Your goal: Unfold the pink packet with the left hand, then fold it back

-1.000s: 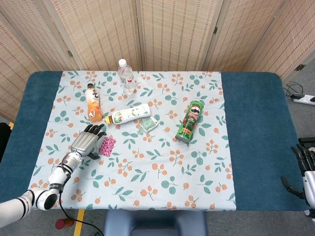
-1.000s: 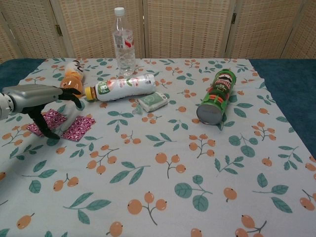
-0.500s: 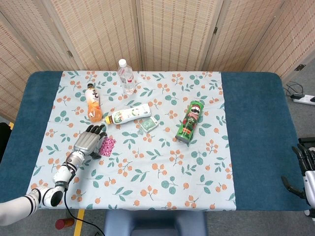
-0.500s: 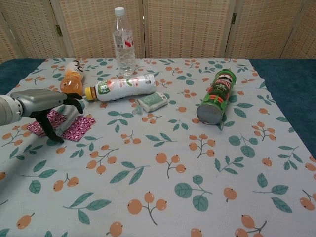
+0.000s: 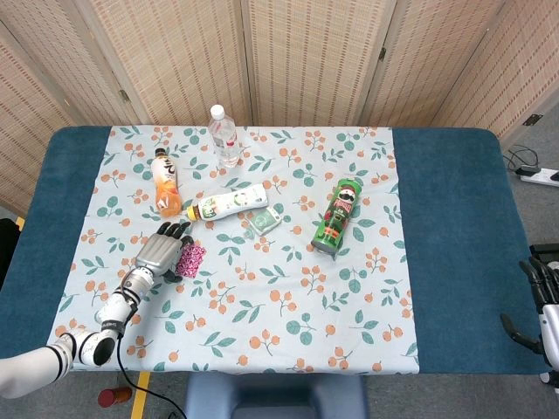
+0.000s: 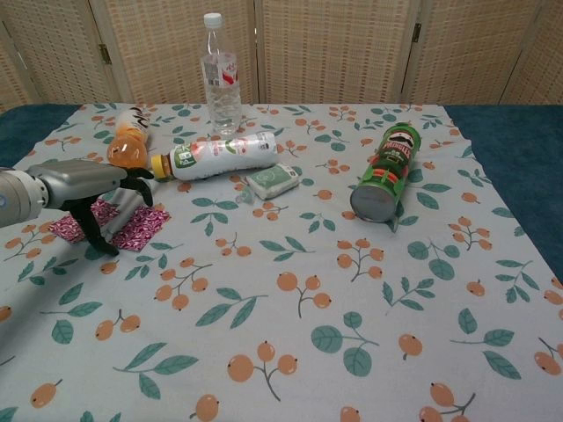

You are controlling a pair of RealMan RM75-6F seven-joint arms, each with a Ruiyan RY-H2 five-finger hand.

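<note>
Chest view: orange bottle (image 6: 128, 144) beside pink packet (image 6: 132, 227).

A pink packet (image 6: 132, 226) with a fine white pattern is seen lying flat on the left part of the cloth, below the orange bottle. It is spread open into two joined panels. Its pale middle shows between the pink panels, under the left hand.

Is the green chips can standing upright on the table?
No, the green chips can lies on its side on the tablecloth, its round end facing the chest camera.
</note>
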